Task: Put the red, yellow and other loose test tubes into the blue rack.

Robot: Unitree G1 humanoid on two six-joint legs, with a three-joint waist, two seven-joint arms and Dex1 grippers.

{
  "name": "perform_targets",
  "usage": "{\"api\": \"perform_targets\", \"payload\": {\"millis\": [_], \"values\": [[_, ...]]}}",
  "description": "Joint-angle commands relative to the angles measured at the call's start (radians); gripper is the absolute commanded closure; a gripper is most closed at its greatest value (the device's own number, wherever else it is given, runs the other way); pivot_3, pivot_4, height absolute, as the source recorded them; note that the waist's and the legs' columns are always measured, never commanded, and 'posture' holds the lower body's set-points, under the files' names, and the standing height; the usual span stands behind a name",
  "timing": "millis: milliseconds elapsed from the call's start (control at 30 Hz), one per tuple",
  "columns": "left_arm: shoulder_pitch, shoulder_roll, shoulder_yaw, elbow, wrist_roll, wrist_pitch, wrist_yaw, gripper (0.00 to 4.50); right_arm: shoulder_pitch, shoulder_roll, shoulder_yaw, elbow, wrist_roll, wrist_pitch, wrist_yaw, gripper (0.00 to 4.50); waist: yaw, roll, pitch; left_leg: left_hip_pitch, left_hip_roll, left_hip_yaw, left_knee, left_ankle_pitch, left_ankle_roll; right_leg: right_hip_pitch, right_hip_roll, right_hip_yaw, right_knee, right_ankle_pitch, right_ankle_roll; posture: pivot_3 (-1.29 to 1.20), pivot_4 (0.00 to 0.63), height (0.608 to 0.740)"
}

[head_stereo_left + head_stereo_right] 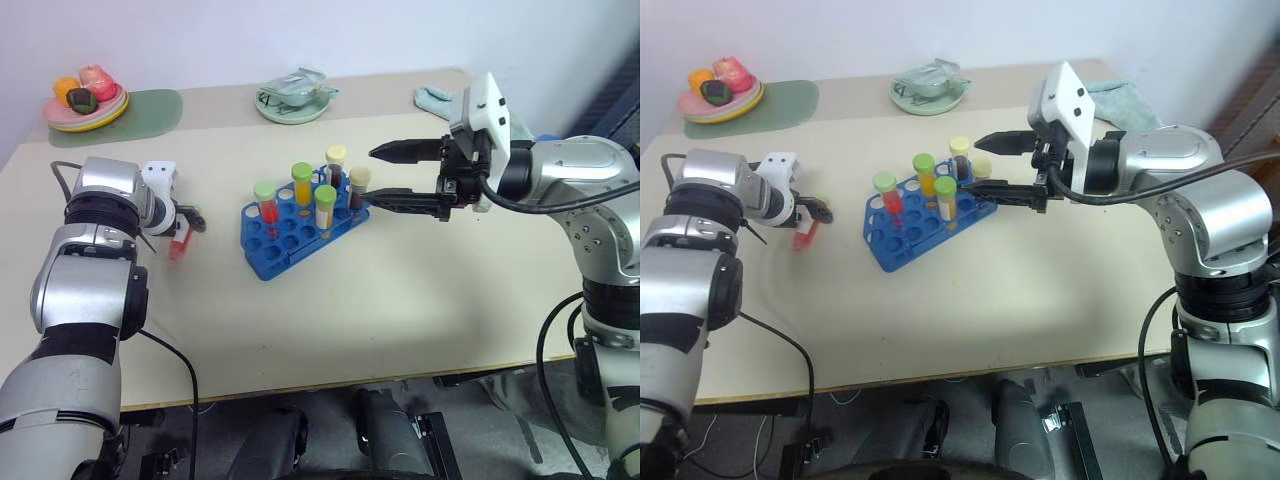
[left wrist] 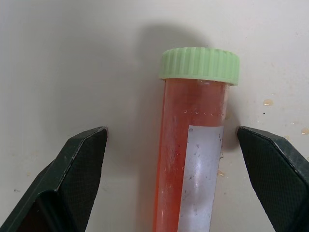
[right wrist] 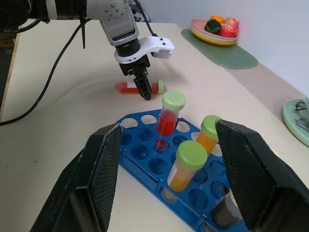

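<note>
One loose test tube [image 2: 193, 154] between open left end effector [image 2: 171, 159] fingers

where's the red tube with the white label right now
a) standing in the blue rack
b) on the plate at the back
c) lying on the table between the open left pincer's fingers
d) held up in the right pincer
c: the red tube with the white label lies flat on the table, between the fingers of the open left pincer, neither finger touching it.
</note>
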Motion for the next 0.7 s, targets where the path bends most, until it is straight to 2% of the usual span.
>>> {"api": "perform_targets", "payload": {"millis": [33,133,500,600,667,700], "values": [[-0.008,-0.001,0.015,0.006,0.023,0.015,-0.003,0.68,-0.022,0.002,-0.009,-0.016,0.002,-0.012,-0.002,1.35,0.000,0.000,0.000,0.000,0.000,0.000,0.000,0.000,0.000,0.000,0.000,0.000,0.000,0.000,0.000,0.00,0.150,0.740],[-0.011,-0.003,0.028,0.005,0.026,0.051,0.001,1.91,-0.022,0.002,-0.005,-0.009,-0.002,-0.017,0.002,1.35,-0.002,0.000,0.000,0.000,0.000,0.000,0.000,0.000,0.000,0.000,0.000,0.000,0.000,0.000,0.000,0.00,0.150,0.740],[0.042,0.024,0.050,-0.121,0.023,0.168,-0.021,1.91,-0.013,0.020,0.019,0.033,-0.030,-0.053,0.021,1.35,-0.004,0.000,0.000,-0.001,0.000,0.000,0.000,0.000,0.000,-0.001,0.000,0.000,0.001,0.000,0.000,0.00,0.150,0.740],[0.064,0.027,0.056,-0.155,0.027,0.181,-0.018,2.73,-0.019,0.029,0.030,0.057,-0.040,-0.071,0.031,1.35,-0.003,0.000,0.000,-0.001,0.000,0.001,0.001,0.000,0.000,-0.001,0.000,0.000,0.001,0.000,0.000,0.00,0.150,0.740],[0.075,0.032,0.060,-0.185,0.025,0.193,-0.021,3.62,-0.023,0.033,0.034,0.070,-0.046,-0.081,0.037,1.35,-0.002,0.000,0.000,-0.001,0.000,0.001,0.001,0.000,0.000,-0.001,0.000,0.000,0.001,0.000,0.000,0.00,0.150,0.740],[0.079,0.034,0.066,-0.201,0.023,0.202,-0.020,3.69,-0.024,0.034,0.036,0.075,-0.048,-0.086,0.040,1.35,-0.001,0.000,0.000,-0.001,0.000,0.001,0.001,0.000,0.000,-0.001,0.000,0.000,0.001,0.000,0.000,0.00,0.150,0.740]]}}
